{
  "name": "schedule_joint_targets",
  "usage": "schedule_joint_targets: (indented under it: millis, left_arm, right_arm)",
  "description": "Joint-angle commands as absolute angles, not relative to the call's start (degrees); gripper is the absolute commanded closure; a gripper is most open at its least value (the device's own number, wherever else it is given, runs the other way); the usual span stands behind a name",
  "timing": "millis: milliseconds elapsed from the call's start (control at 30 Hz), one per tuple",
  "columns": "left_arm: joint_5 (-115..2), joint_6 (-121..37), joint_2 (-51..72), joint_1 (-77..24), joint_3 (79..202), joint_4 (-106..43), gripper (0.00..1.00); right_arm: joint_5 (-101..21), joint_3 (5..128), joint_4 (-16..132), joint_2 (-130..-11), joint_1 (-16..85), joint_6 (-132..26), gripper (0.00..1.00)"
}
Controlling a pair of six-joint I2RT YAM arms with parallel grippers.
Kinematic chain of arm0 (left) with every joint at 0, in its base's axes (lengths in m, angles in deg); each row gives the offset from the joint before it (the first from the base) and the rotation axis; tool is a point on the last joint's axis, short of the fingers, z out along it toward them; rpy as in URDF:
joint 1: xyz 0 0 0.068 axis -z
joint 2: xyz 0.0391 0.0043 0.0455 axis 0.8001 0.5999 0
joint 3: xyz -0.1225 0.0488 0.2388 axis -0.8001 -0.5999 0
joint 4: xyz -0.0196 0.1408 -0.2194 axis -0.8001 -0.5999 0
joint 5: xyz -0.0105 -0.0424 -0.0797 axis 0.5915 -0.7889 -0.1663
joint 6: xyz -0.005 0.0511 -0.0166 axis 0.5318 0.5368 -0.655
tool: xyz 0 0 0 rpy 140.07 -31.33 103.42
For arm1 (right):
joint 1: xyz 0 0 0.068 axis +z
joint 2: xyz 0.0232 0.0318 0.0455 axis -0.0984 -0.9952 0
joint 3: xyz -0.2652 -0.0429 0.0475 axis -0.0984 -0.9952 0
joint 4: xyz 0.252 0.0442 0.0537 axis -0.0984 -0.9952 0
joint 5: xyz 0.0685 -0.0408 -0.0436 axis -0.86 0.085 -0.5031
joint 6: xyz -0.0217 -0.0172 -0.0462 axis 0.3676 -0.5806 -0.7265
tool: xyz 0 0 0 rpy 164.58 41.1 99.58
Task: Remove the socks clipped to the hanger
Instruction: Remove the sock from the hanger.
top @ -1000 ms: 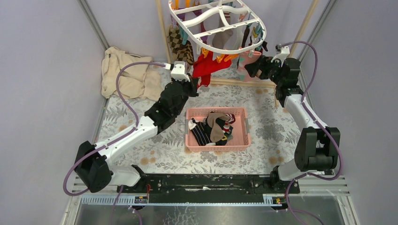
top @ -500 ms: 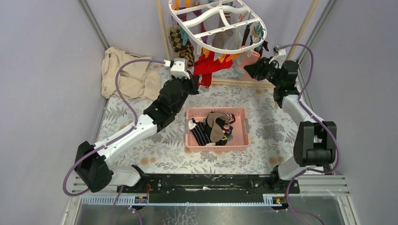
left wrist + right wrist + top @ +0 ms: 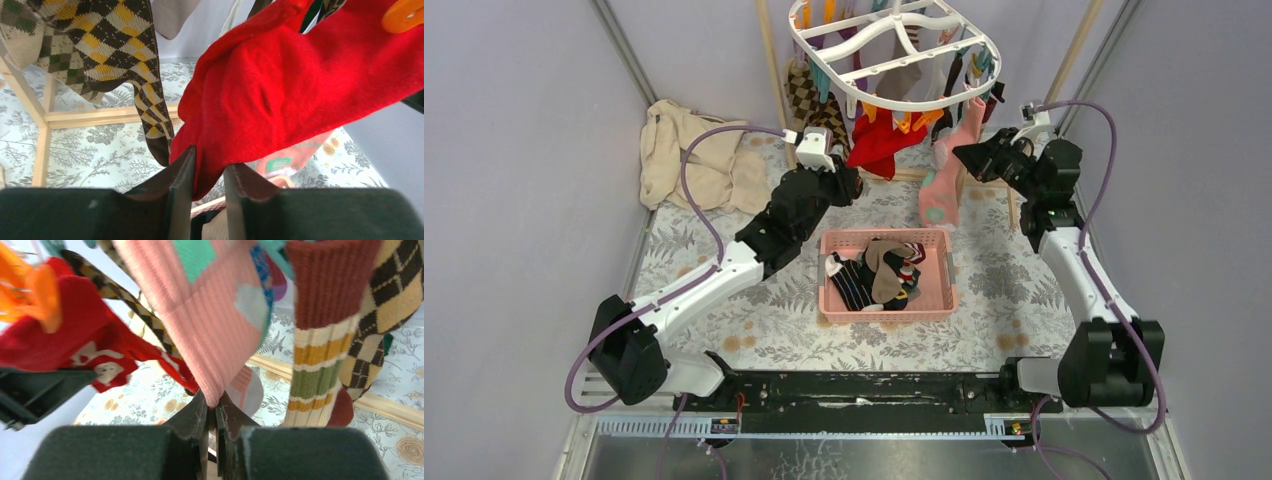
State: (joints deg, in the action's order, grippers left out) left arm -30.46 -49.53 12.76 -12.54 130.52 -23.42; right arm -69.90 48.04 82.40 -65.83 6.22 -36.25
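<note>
The white hanger (image 3: 992, 62) hangs at the back with several socks clipped round its rim. A red sock (image 3: 879, 145) (image 3: 280, 90) dangles from an orange clip (image 3: 402, 14); its lower tip hangs in the gap of my left gripper (image 3: 856, 185) (image 3: 209, 160), whose jaws stand apart and do not pinch it. My right gripper (image 3: 964, 155) (image 3: 211, 407) is shut on the side edge of a pink sock (image 3: 944, 175) (image 3: 215, 325), which stretches down from the rim. A brown argyle sock (image 3: 100, 45) and a striped sock (image 3: 315, 355) hang close by.
A pink slotted basket (image 3: 824, 280) holding several loose socks sits mid-table under the hanger. A beige cloth (image 3: 694, 160) lies at the back left. The wooden pole frame (image 3: 774, 70) (image 3: 100, 116) stands behind the socks. Grey walls close in on both sides.
My right gripper closed on the pink sock. My left jaws parted around the red sock. The hanger shifted slightly to the right.
</note>
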Motion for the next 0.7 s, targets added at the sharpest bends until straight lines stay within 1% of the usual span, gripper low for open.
schedule_joint_targets:
  millis: [0, 267, 433, 667]
  left_arm:
    - [-32.89, -50.89, 13.26, -13.06, 132.18, -23.89, 0.62]
    - [-39.28, -54.85, 12.45, -12.59, 132.20, -26.09, 0.50]
    - [-40.56, -56.48, 8.79, -11.64, 129.90, -26.63, 0.46]
    - [-42.25, -58.16, 3.52, -10.77, 128.66, -29.19, 0.42]
  right_arm:
    - [-69.59, 50.68, 75.20, -58.73, 6.00, -38.48, 0.92]
    - [-69.55, 54.95, 65.38, -55.19, 8.48, -39.37, 0.95]
    - [-68.00, 58.47, 59.70, -56.74, 13.88, -40.94, 0.95]
    - [-65.97, 60.27, 56.84, -59.52, 22.32, -41.19, 0.95]
